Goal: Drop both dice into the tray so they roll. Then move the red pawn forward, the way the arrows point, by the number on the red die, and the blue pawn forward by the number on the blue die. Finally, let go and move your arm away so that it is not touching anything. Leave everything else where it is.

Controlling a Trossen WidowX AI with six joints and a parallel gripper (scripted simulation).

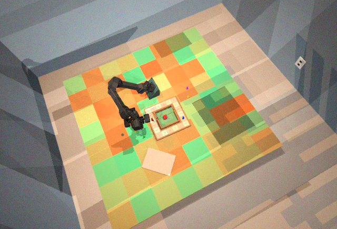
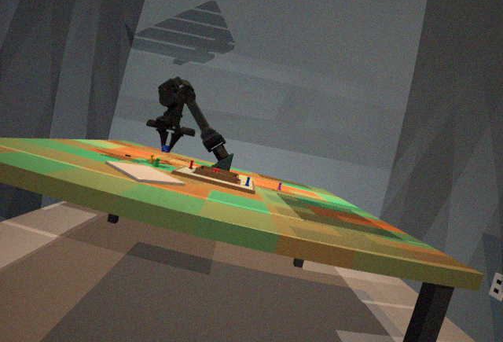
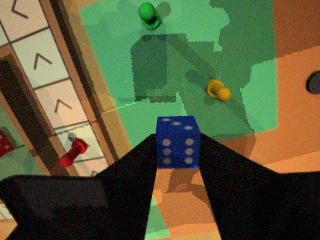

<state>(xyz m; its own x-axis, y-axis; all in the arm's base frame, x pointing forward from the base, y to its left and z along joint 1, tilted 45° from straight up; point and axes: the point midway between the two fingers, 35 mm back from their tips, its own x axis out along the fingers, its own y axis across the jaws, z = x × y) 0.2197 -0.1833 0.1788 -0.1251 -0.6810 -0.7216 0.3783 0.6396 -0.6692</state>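
My gripper (image 3: 176,139) (image 2: 165,147) is shut on the blue die (image 3: 177,141) (image 2: 164,148) and holds it just above the table, left of the game board (image 1: 163,135) (image 2: 227,185). The red die (image 1: 165,117) (image 3: 4,142) (image 2: 216,170) lies in the green tray (image 1: 170,123) at the board's middle. The red pawn (image 1: 151,119) (image 2: 190,164) (image 3: 74,152) stands on the board's left track, near the gripper. The blue pawn (image 1: 182,117) (image 2: 247,181) stands on the right track. Arrows mark the track squares in the wrist view.
A green pawn (image 3: 149,15) (image 1: 144,136) (image 2: 156,162) and a yellow pawn (image 3: 219,90) (image 2: 151,159) stand on the table below the gripper. A purple pawn (image 1: 187,87) (image 2: 279,185) and an orange one (image 1: 187,96) stand beyond the board. A white slab (image 1: 159,161) (image 2: 141,172) lies in front. A dark disc (image 1: 122,134) (image 3: 314,82) lies to the left.
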